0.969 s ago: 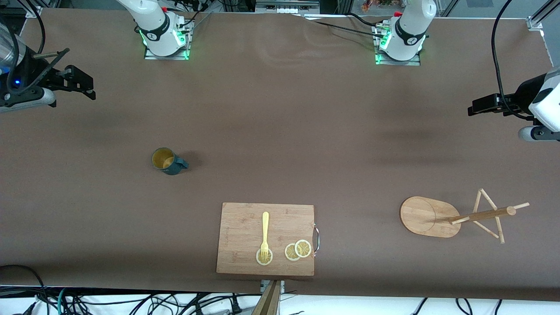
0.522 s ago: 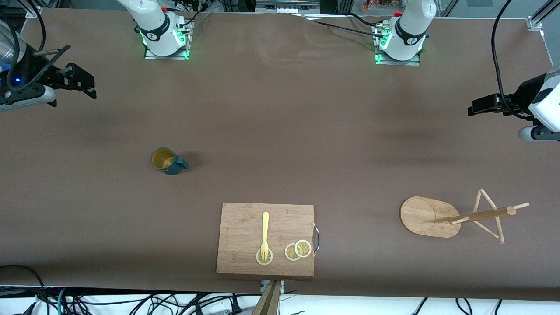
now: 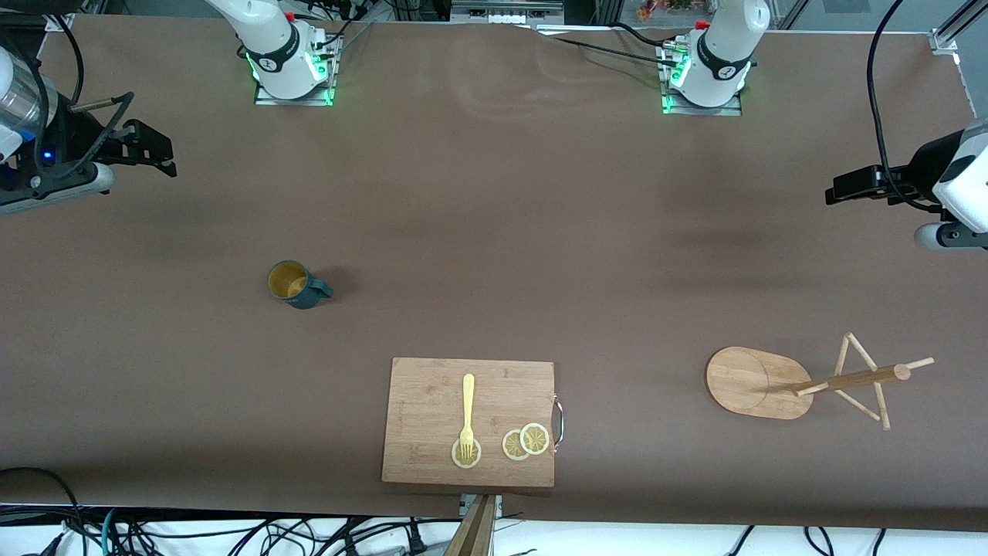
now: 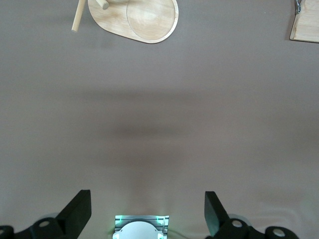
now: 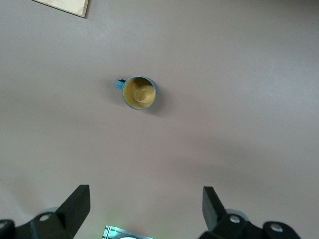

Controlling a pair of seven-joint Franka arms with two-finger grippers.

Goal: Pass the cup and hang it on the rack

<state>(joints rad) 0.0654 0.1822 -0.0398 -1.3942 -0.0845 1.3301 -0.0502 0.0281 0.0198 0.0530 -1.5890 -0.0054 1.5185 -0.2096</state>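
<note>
The dark teal cup [image 3: 297, 284] stands upright on the brown table toward the right arm's end, its ochre inside showing and its handle pointing toward the table's middle. The right wrist view shows the cup [image 5: 139, 93] from above. My right gripper [image 3: 154, 150] hangs open and empty over bare table at that end, apart from the cup; its own view shows the gripper [image 5: 146, 204] open. The wooden rack [image 3: 803, 382] stands toward the left arm's end on its oval base [image 4: 139, 20]. My left gripper [image 3: 845, 189] waits open over bare table there, its jaws wide in its own view [image 4: 148, 209].
A bamboo cutting board [image 3: 468, 421] lies near the table's front edge between cup and rack. On it are a yellow fork [image 3: 468, 413] and lemon slices [image 3: 526, 442]. A corner of the board [image 5: 65, 6] shows in the right wrist view. The arm bases [image 3: 289, 66] stand farthest from the camera.
My right gripper has barely moved. The left arm, cup and rack have not moved.
</note>
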